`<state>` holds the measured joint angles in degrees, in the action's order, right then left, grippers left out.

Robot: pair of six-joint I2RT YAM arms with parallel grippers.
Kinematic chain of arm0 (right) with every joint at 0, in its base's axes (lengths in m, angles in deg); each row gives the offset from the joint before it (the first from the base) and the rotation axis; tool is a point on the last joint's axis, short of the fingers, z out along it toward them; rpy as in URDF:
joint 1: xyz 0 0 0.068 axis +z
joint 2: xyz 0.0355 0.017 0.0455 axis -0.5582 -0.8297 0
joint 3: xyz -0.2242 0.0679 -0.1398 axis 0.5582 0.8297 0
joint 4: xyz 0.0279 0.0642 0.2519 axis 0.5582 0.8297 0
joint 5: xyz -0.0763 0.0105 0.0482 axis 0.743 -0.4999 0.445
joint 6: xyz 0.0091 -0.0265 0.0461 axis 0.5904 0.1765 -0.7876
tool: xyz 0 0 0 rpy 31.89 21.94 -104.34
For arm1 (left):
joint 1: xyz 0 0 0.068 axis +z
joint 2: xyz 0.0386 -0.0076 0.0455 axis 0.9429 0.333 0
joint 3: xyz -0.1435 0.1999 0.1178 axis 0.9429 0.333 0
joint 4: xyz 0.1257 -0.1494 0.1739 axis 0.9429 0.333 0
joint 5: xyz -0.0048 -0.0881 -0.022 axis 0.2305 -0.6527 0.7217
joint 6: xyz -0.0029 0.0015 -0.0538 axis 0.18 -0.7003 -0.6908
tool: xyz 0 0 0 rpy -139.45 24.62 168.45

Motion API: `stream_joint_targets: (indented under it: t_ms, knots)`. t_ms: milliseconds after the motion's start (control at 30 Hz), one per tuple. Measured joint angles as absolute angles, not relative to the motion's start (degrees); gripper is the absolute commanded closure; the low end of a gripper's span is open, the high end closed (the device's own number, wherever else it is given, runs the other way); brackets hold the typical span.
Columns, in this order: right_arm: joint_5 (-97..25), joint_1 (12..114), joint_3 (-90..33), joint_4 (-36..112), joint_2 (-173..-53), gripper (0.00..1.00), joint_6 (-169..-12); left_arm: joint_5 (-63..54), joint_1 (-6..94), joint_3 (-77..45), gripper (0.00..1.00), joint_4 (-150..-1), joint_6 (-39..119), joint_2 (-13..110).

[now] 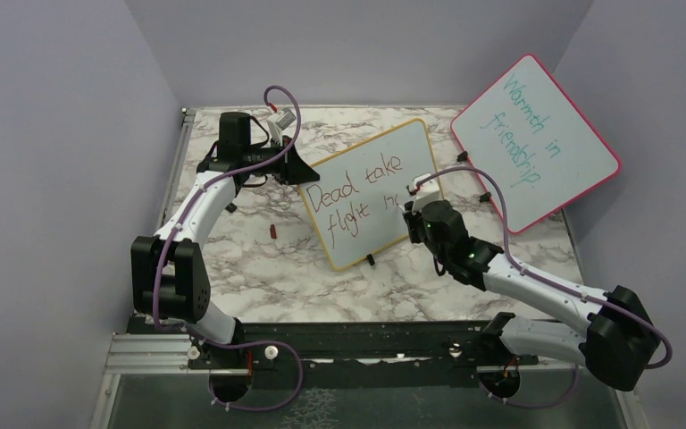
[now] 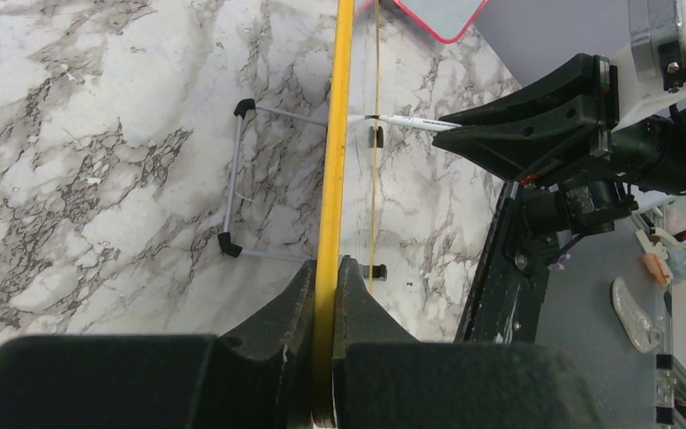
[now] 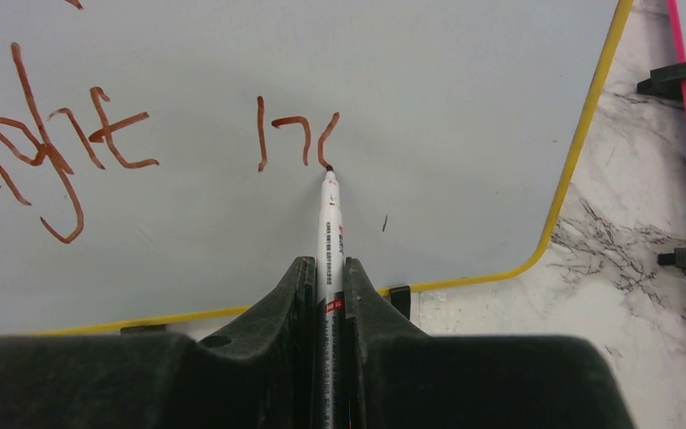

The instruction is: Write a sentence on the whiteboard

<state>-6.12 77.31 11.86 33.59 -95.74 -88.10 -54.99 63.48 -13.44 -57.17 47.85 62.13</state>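
The right gripper (image 3: 329,273) has its jaws clenched on a white marker (image 3: 330,219), gripping the barrel low so that a fair length of pen reaches forward. That reach keeps the black fingers clear of the wet strokes while the tip presses on the board at the foot of a fresh curved stroke. The pen runs straight out from the jaws, which probably lets the arm steer the tip by small wrist moves.

The left gripper (image 2: 326,295) has its jaws clamped on the yellow edge of the whiteboard (image 1: 366,192), seen edge-on in the left wrist view. This grip looks meant to brace the board against the push of the pen, since it only stands propped on a thin wire stand (image 2: 232,183) and small black clip feet.

The whiteboard stands tilted near the middle of the marbled tabletop (image 1: 259,268), between the two arms. The sentence (image 1: 357,192) reads "Dead take" above "flight", followed by a few new strokes, so by my judgement the writing is under way and unfinished.

Behind to the right leans a pink-framed board (image 1: 536,143) with teal handwriting, well clear of the work. A small red cap-like piece (image 1: 273,231) lies on the tabletop.
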Motion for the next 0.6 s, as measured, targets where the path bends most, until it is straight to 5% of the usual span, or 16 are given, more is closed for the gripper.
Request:
stream_joint_targets:
  t_ms: [600]
  knots:
    - [-1.84, 76.61, 12.19, 32.09, -96.68, 1.00, -88.02, -54.97, 63.48, -13.44, 1.00, -57.19, 47.83, 62.13]
